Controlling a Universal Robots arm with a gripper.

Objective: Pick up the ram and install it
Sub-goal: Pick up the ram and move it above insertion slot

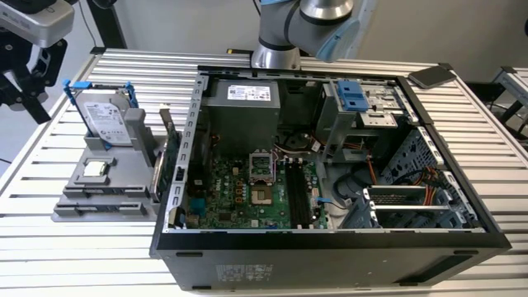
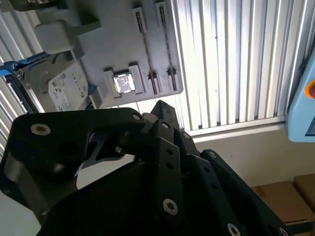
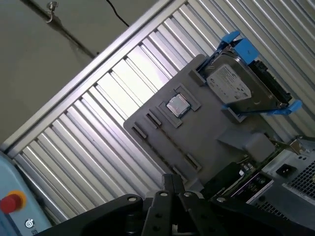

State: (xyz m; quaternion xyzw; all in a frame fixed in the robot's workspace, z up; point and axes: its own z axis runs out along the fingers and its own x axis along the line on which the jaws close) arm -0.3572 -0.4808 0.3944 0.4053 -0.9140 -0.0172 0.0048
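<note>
The gripper (image 1: 23,86) hung at the exterior view's 10 o'clock corner, out by the edge of the slatted table (image 1: 74,260) and well apart from the open computer case (image 1: 330,257). Its jaws stood closed. The arm (image 1: 305,18) rose at 12 o'clock, behind the case.

At 9 o'clock of the case, just beside it, lay the grey holder (image 1: 83,192). A hard drive (image 1: 107,120) stood tilted at the holder's 12 o'clock end. The square silver processor chip (image 1: 96,167) sat in a pocket near its middle. The green expansion card (image 1: 170,164) stood on edge at its 3 o'clock side, between holder and case wall. Both wrist views looked past the gripper's black links onto this holder, and the first wrist view showed the blue caddy (image 3: 236,43) clasping the drive.

Inside the case the green motherboard (image 1: 239,198) lay flat, with two long black memory slots (image 1: 298,192) toward its 3 o'clock edge. Where the ram was could not be told for certain, nor whether a stick sat in those slots.
</note>
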